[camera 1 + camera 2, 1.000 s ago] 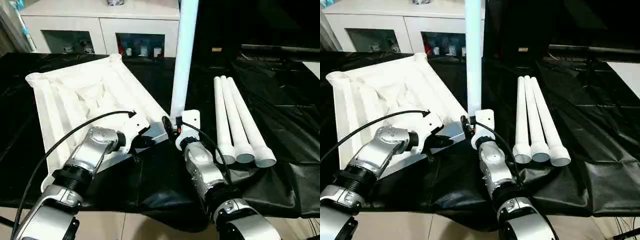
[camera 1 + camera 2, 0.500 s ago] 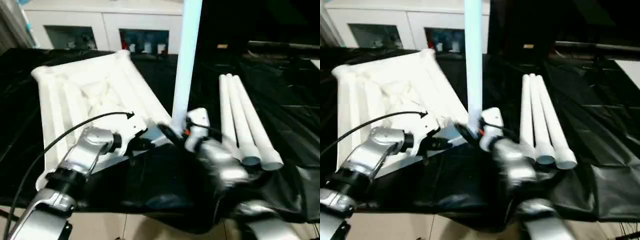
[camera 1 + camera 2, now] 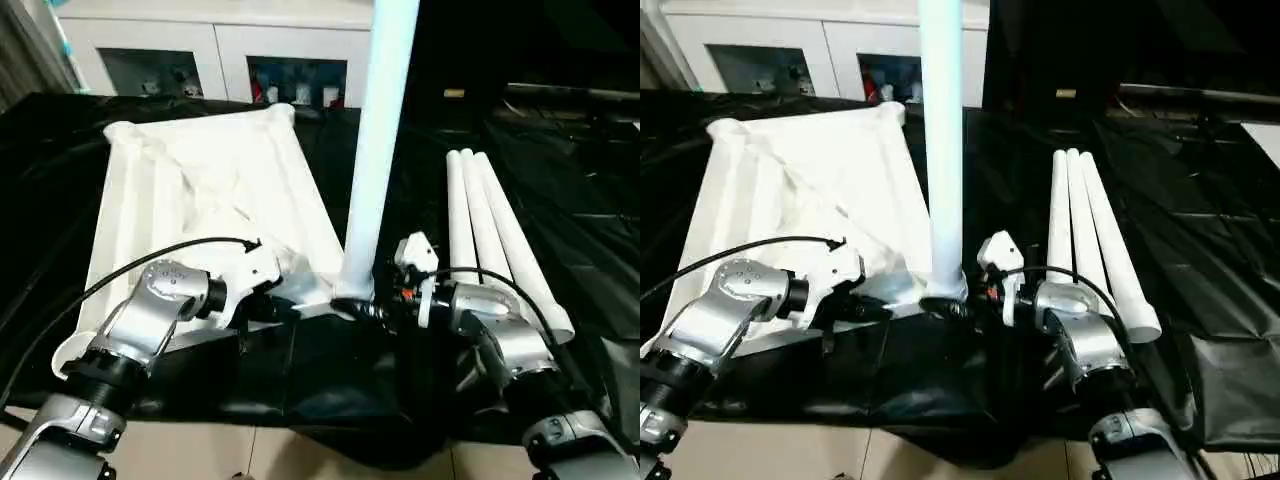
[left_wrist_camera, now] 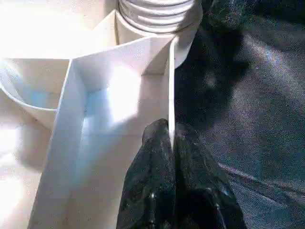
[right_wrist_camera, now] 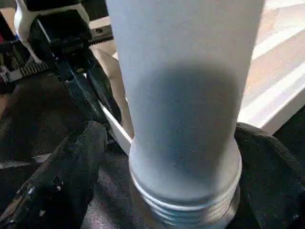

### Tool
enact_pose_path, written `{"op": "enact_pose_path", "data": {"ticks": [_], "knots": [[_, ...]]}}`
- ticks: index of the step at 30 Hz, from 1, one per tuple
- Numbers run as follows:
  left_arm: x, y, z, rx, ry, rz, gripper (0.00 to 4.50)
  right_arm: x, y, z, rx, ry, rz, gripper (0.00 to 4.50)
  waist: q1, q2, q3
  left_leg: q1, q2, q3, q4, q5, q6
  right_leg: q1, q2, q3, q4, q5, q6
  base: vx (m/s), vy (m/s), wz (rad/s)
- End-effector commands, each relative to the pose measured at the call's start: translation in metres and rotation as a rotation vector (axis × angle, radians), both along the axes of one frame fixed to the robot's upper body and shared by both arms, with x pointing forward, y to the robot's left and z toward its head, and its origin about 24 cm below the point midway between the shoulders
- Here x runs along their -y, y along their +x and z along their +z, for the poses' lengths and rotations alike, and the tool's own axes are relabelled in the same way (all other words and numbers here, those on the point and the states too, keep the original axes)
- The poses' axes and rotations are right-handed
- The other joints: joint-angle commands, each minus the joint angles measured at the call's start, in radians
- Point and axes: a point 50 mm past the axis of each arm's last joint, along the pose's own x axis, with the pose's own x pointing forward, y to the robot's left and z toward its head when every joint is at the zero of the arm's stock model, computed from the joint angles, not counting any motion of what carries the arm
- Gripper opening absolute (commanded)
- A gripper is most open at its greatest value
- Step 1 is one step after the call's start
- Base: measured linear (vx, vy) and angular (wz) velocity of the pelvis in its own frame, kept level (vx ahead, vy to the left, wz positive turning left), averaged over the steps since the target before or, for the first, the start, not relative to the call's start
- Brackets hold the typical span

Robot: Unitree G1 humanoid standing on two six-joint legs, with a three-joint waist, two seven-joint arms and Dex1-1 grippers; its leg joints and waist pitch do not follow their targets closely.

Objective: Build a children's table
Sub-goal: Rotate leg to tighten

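grippers: left gripper pinches tabletop rim; right gripper clasps upright leg.

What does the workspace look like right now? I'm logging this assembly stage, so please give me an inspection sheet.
Surface: black plastic sheeting covers the work area, wrinkled.
Job's things: white plastic rectangular tabletop lies underside up; one long white round leg stands upright in its near corner socket, threads visible at the base; three spare white legs lie side by side to the right.
Clutter: nothing seen.
Grippers: left gripper shut on the tabletop's thin rim; right gripper straddles the upright leg's base.
Cables: black cable loops over the left forearm; another runs along the right.
Surroundings: white cabinet with glass doors behind.
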Motion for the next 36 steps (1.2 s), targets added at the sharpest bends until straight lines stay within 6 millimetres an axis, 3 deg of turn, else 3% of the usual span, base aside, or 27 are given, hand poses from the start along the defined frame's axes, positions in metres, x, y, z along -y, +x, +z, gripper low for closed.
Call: {"op": "enact_pose_path", "data": {"ticks": [1, 5, 14, 23, 27, 31, 32, 34, 36], "knots": [[0.006, -0.01, -0.014, -0.076, 0.023, -0.046, 0.0, -0.006, 0.0, 0.001, 0.008, -0.007, 0.029, 3.91, 0.0, 0.007, -0.061, 0.001, 0.023, 0.0, -0.055, -0.052, 0.089, 0.062, -0.06, 0.046, -0.049, 0.112, -0.295, 0.0, 0.0, 0.0], [0.005, -0.011, -0.014, -0.077, 0.026, -0.043, 0.0, -0.009, -0.001, -0.001, 0.006, -0.018, 0.047, 3.61, 0.004, 0.005, -0.064, 0.001, 0.022, 0.0, -0.051, -0.019, 0.104, 0.063, -0.058, 0.045, -0.043, 0.158, -0.298, 0.0, 0.0, 0.0], [0.004, -0.012, -0.014, -0.082, 0.031, -0.039, 0.0, -0.008, -0.001, -0.004, 0.009, -0.037, 0.057, 2.75, 0.007, 0.004, -0.064, 0.001, 0.022, 0.0, -0.05, -0.023, 0.105, 0.063, -0.058, 0.045, -0.043, 0.144, -0.298, 0.0, 0.0, 0.0], [0.003, -0.011, -0.014, -0.081, 0.036, -0.034, 0.0, -0.008, -0.003, -0.008, 0.008, -0.054, 0.07, 2.69, 0.007, 0.003, -0.063, 0.0, 0.022, 0.0, -0.049, -0.028, 0.109, 0.063, -0.059, 0.045, -0.042, 0.133, -0.299, 0.0, 0.0, 0.0], [0.004, -0.009, -0.015, -0.068, 0.028, -0.001, 0.0, -0.013, 0.0, -0.017, -0.008, -0.04, -0.047, 2.69, 0.006, 0.002, -0.06, 0.0, 0.023, 0.0, -0.052, -0.058, 0.095, 0.06, -0.062, 0.046, -0.046, 0.079, -0.293, 0.0, 0.0, 0.0], [0.007, -0.003, -0.015, -0.054, 0.02, 0.041, 0.0, -0.021, 0.003, -0.028, -0.031, -0.018, -0.203, 2.69, -0.005, 0.0, -0.046, 0.002, 0.022, -0.002, -0.065, -0.165, 0.041, 0.056, -0.066, 0.048, -0.069, -0.126, -0.255, 0.0, 0.0, 0.0], [0.009, -0.001, -0.015, -0.046, 0.017, 0.059, 0.0, -0.024, 0.004, -0.031, -0.041, -0.003, -0.26, 2.69, -0.013, 0.0, -0.045, 0.005, 0.023, -0.005, -0.07, -0.21, 0.016, 0.055, -0.068, 0.051, -0.078, -0.234, -0.225, 0.0, 0.0, 0.0], [0.011, 0.002, -0.015, -0.035, 0.016, 0.077, 0.0, -0.028, 0.005, -0.033, -0.052, 0.01, -0.317, 2.69, -0.016, 0.001, -0.043, 0.008, 0.023, -0.006, -0.072, -0.222, 0.008, 0.051, -0.068, 0.053, -0.083, -0.275, -0.208, 0.0, 0.0, 0.0], [0.019, 0.013, -0.015, 0.0, 0.01, 0.145, 0.0, -0.039, 0.008, -0.041, -0.069, 0.016, -0.506, 2.69, -0.019, 0.0, -0.042, 0.009, 0.021, -0.005, -0.073, -0.222, -0.001, 0.046, -0.067, 0.054, -0.088, -0.297, -0.194, 0.0, 0.0, 0.0]]}}
